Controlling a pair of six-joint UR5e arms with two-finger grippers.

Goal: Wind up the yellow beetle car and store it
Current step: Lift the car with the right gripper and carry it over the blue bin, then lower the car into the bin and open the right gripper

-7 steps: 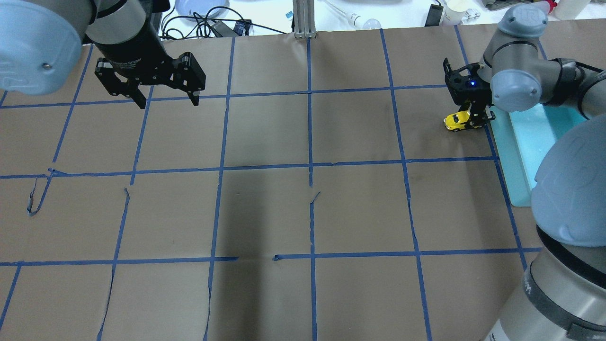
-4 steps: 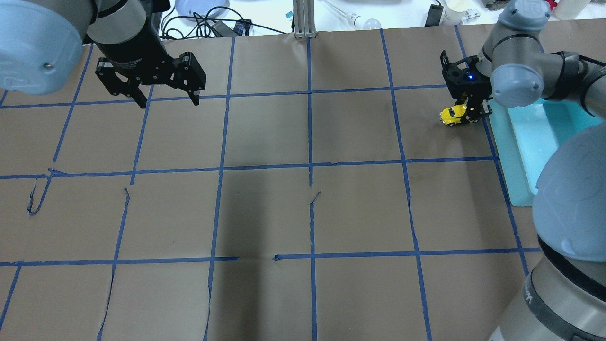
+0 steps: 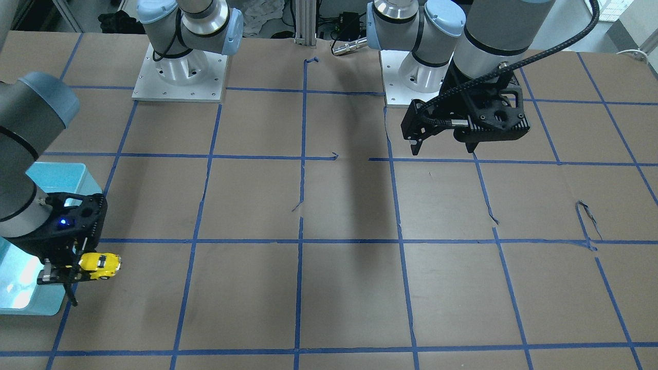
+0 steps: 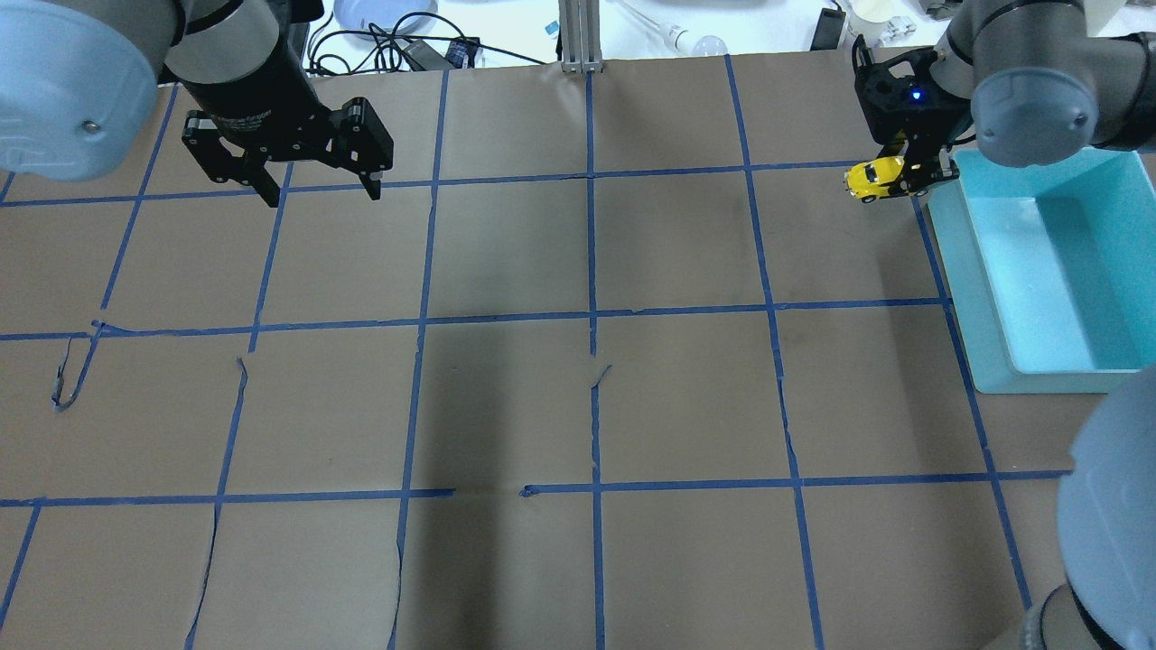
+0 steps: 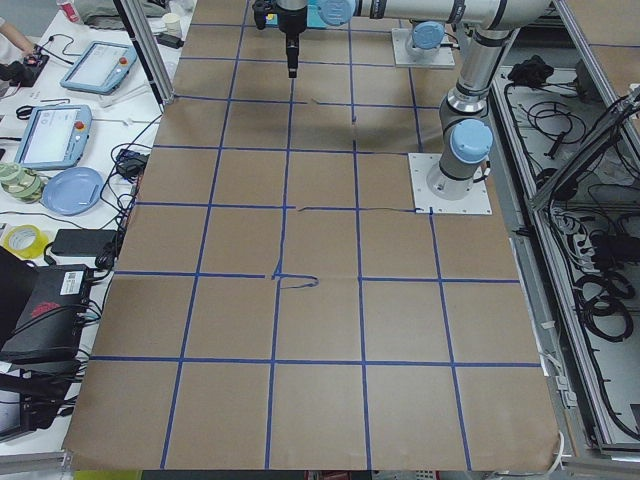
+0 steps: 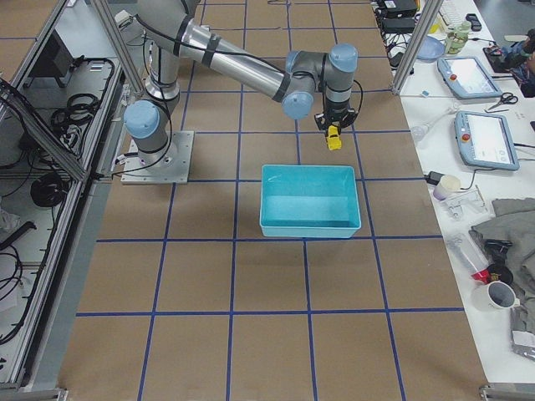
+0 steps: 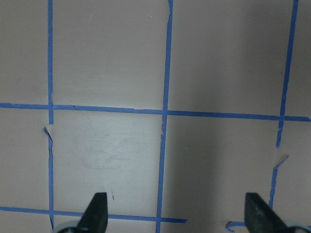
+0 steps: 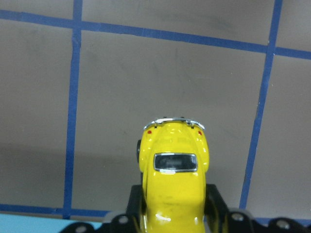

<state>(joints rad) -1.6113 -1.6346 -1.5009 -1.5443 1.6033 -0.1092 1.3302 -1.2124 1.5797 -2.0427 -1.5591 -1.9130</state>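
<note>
1. The yellow beetle car (image 4: 878, 178) was pinched between the right fingers (image 8: 215, 200), which pressed against its two sides.
2. In the right wrist view, one end of the car stuck out past the fingertips, showing a small dark window, two tiny red lights and a chrome bumper; the other end was hidden between the fingers.
3. The car hung above the counter (image 4: 677, 406), with the brown paper and blue tape lines (image 4: 591, 271) showing beneath it.
4. It was just beside the far corner of the teal bin (image 4: 980, 298), outside the bin's rim. In the overhead view it pointed away from the bin, towards the middle of the counter.
5. In the right-side view, the car was beyond the bin's far wall, and water-blue floor was all that showed inside the bin.
6. A small blue light (image 4: 914, 93) glowed on the black housing above the right fingers.
7. The left fingers (image 7: 95, 211) were spread wide apart, with only taped paper visible between them.
8. They hovered over the counter's far left part in the overhead view, well apart from the car and the bin.
9. The tape was broken or peeling along several lines near the counter's middle and left.
</note>
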